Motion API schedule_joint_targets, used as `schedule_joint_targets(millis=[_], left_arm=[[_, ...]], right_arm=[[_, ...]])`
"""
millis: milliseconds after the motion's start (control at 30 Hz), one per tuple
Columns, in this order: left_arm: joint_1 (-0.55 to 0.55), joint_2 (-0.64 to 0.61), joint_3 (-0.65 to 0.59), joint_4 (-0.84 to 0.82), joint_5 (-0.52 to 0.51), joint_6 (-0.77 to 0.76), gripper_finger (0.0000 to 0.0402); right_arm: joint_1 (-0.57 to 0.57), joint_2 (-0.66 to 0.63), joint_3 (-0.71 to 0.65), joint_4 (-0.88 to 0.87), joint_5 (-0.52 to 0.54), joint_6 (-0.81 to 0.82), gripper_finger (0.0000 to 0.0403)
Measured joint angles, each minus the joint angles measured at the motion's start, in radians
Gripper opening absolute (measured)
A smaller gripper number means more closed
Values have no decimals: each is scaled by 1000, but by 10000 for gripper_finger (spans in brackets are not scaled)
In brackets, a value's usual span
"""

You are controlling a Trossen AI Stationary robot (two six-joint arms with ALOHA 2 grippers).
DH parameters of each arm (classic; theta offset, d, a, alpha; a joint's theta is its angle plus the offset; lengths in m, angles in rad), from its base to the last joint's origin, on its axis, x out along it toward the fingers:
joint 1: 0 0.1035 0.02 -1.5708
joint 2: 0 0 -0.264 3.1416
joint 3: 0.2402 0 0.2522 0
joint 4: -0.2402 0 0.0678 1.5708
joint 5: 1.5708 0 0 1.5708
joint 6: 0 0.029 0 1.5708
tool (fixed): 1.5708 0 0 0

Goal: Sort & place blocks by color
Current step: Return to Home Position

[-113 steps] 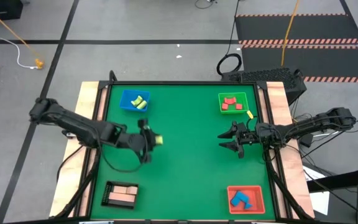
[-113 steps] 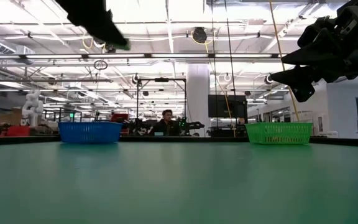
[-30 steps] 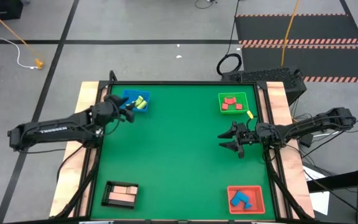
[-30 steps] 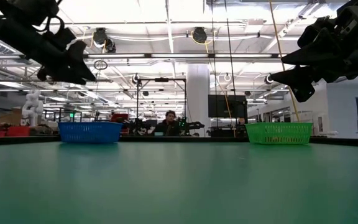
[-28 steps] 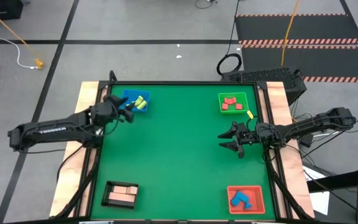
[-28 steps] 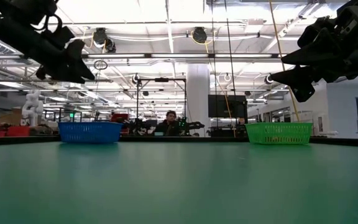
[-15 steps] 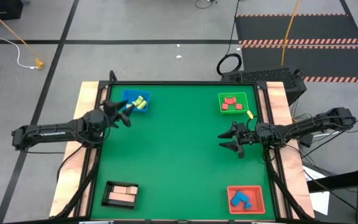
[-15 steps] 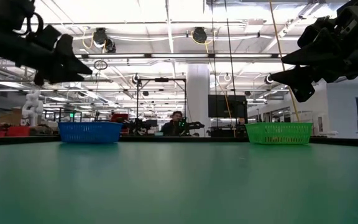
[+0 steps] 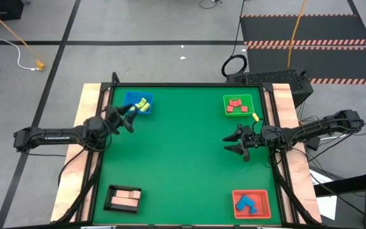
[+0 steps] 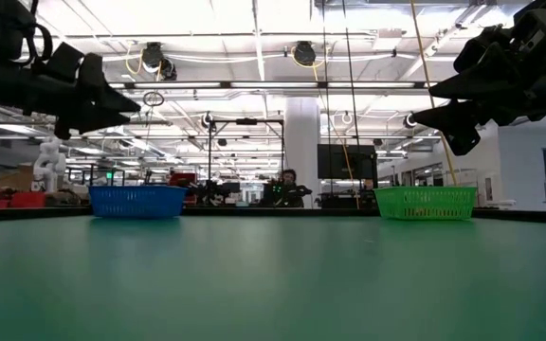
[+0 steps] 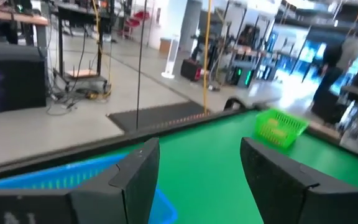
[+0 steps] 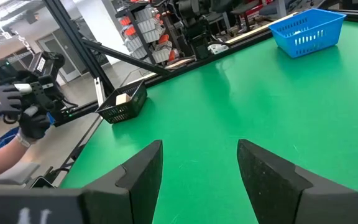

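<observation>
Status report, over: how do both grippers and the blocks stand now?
Left gripper open, empty, near blue tray. Right gripper open, empty, at table's right side. Blocks lie in trays. No obstacle seen.

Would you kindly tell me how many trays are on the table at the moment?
4. In the high view: blue tray upper left, green tray upper right, black tray lower left, red tray lower right. None seem hidden.
</observation>
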Motion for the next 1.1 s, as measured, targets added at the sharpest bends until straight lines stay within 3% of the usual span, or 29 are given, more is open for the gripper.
schedule_joint_targets(millis=[367,1100], left_arm=[[0,1,0,-204,38,-58,225],[0,1,0,-210,43,-95,225]], right_arm=[[0,0,0,0,0,0,197],[0,0,0,0,0,0,197]])
